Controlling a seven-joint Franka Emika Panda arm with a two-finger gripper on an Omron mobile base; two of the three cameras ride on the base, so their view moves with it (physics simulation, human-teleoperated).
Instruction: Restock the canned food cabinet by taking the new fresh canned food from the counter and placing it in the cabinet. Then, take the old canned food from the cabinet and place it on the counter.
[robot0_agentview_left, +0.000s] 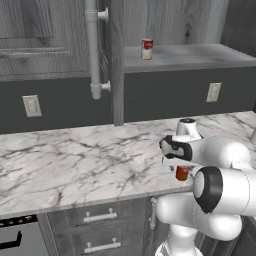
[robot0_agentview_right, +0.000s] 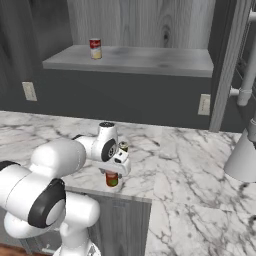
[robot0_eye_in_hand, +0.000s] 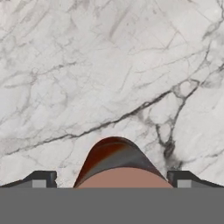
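Note:
The new fresh canned food (robot0_agentview_left: 182, 173), an orange-red can with a green patch, stands on the white marble counter (robot0_agentview_left: 75, 155) close to its front edge. My gripper (robot0_agentview_left: 179, 168) hangs right over it, open, with a fingertip (robot0_eye_in_hand: 41, 179) on each side of the can's top (robot0_eye_in_hand: 118, 162) and a small gap left. From the right base view, the can (robot0_agentview_right: 112, 179) sits under the hand (robot0_agentview_right: 115, 169). The old canned food (robot0_agentview_left: 146, 49), red above and whitish below, stands upright on the shelf (robot0_agentview_left: 200, 56) of the open cabinet, towards its left end (robot0_agentview_right: 95, 49).
The cabinet door with its long silver bar handle (robot0_agentview_left: 93, 47) stands open left of the shelf. A small brown-yellow lump (robot0_agentview_right: 123, 146) lies just behind the hand. A pale cone-shaped object (robot0_agentview_right: 245, 152) stands at the counter's right. Drawers (robot0_agentview_left: 100, 217) sit below the counter edge.

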